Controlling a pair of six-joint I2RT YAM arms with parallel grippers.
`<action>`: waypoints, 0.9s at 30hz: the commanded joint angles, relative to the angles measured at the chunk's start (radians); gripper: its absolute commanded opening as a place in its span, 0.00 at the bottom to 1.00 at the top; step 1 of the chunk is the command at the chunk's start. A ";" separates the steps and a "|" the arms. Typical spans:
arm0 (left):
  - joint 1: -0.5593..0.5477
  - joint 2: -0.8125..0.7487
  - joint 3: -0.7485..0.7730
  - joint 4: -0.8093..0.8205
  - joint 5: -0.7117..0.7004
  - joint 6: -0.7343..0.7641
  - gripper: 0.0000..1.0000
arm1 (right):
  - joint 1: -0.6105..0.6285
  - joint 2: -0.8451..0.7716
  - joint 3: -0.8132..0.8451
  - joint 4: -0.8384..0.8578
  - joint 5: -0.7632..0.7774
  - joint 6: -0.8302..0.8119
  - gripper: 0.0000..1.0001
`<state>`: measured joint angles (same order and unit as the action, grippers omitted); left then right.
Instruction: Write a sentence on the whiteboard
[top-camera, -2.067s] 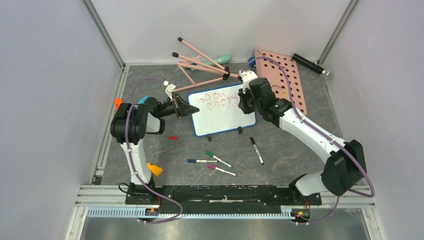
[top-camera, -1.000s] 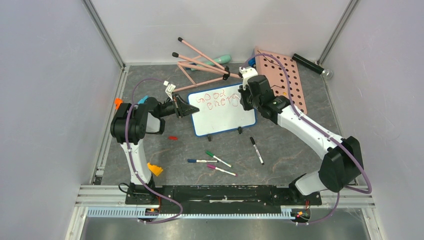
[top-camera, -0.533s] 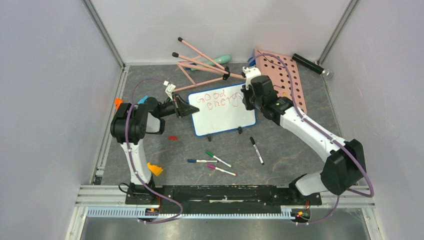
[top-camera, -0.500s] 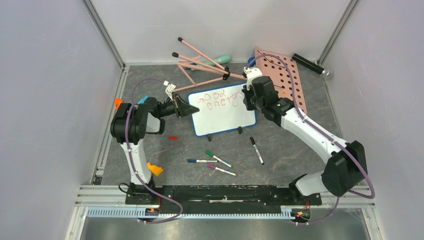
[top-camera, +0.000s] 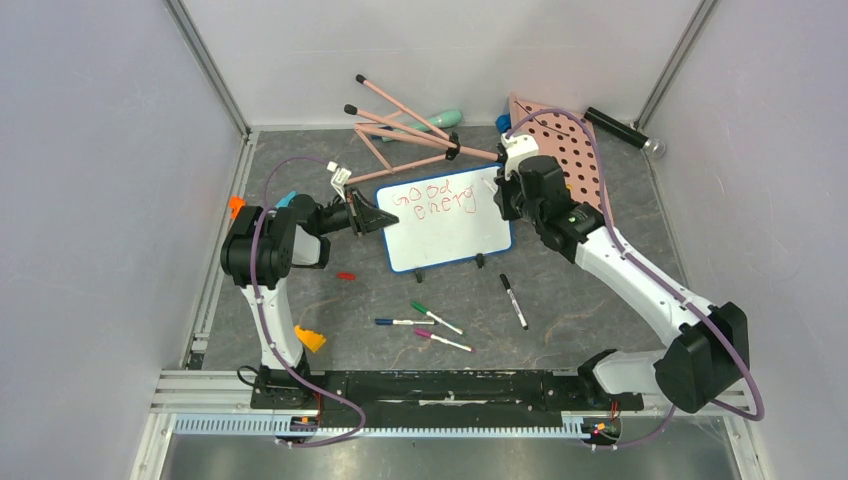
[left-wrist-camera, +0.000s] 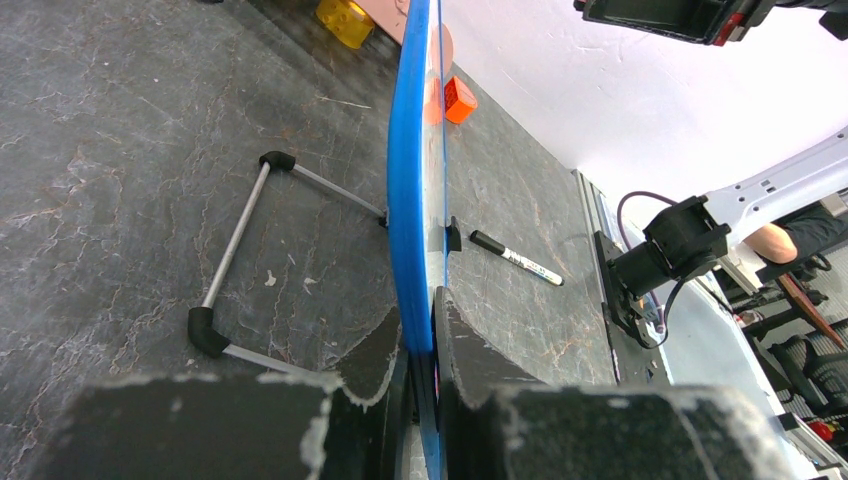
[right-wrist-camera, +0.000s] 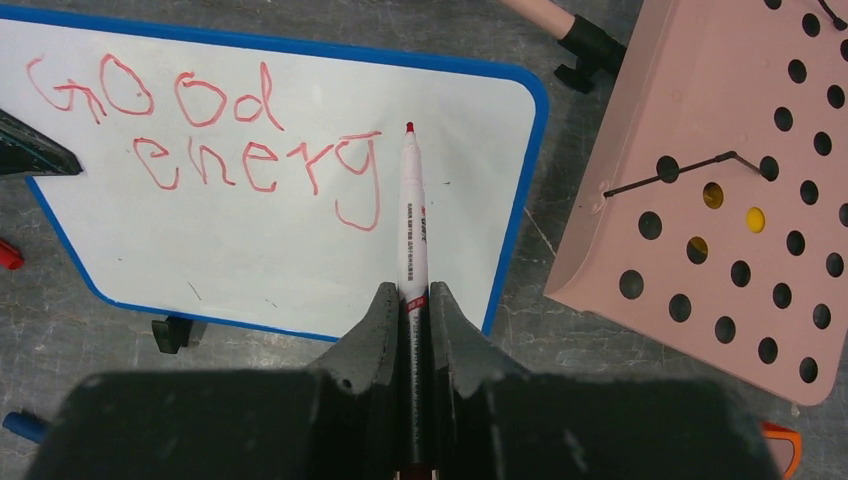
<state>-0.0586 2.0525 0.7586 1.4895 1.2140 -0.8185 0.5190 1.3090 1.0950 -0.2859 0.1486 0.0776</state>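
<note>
The whiteboard (top-camera: 445, 232) (right-wrist-camera: 250, 250), white with a blue rim and black feet, stands on the grey table. Red letters of the sentence (top-camera: 432, 200) (right-wrist-camera: 205, 140) read "good" over "energ". My left gripper (top-camera: 383, 218) (left-wrist-camera: 420, 330) is shut on the board's left edge (left-wrist-camera: 410, 200), seen edge-on in the left wrist view. Shut on a red marker (right-wrist-camera: 412, 215), my right gripper (top-camera: 503, 198) (right-wrist-camera: 412, 300) hovers at the board's right end. The marker's tip (right-wrist-camera: 409, 128) is over bare white, right of the "g".
A pink pegboard (top-camera: 565, 150) (right-wrist-camera: 720, 190) leans just right of the board. Pink rods (top-camera: 405, 130) lie behind it. Loose markers, black (top-camera: 513, 300), green (top-camera: 435, 316), blue (top-camera: 402, 322) and magenta (top-camera: 441, 340), lie in front. A red cap (top-camera: 346, 275) and orange pieces (top-camera: 309, 339) sit at the left.
My right arm has swung right along the board, uncovering the end of "energ" with its "g". The board and my left gripper have stayed put.
</note>
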 joint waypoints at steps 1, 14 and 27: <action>0.008 0.018 0.018 0.068 0.015 0.084 0.02 | -0.014 0.022 -0.006 0.003 0.012 -0.006 0.00; 0.007 0.020 0.021 0.068 0.015 0.082 0.02 | -0.022 0.077 0.034 0.003 -0.046 -0.006 0.00; 0.008 0.019 0.021 0.068 0.016 0.081 0.02 | -0.038 0.087 0.012 -0.019 -0.011 0.012 0.00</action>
<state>-0.0586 2.0525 0.7589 1.4895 1.2140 -0.8185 0.4957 1.3956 1.0954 -0.3042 0.1131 0.0822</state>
